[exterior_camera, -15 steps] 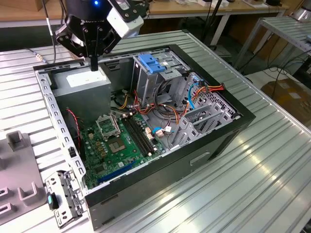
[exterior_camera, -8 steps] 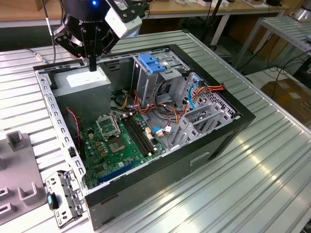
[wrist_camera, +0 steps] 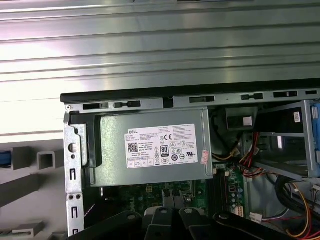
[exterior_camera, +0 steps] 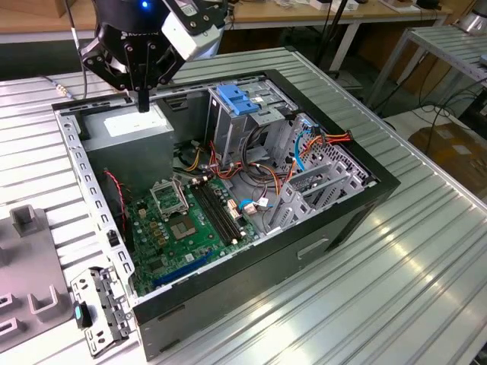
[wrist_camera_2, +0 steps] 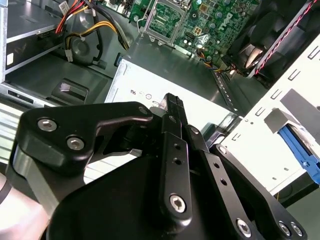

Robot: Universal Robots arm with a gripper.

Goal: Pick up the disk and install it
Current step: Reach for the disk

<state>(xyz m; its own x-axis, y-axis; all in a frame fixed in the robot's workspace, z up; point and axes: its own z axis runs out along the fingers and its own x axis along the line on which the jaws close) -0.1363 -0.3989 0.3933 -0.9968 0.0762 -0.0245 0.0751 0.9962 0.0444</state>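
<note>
Gripper (exterior_camera: 142,104) over case (exterior_camera: 228,298), ribbed table (exterior_camera: 426,262)

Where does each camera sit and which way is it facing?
Exterior view: off the arm, looking down into the open computer case; the gripper hangs over the power supply.
First wrist view: on the arm, looking straight down at the power supply; gripper links show.
Second wrist view: on the arm, slanting past the gripper toward the motherboard.
All three share the power supply.

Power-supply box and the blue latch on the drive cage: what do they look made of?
Power-supply box: sheet metal, dull grey with soft glare; its white sticker looks like paper. Blue latch: probably moulded plastic, going by its even matte colour and slatted shape.
</note>
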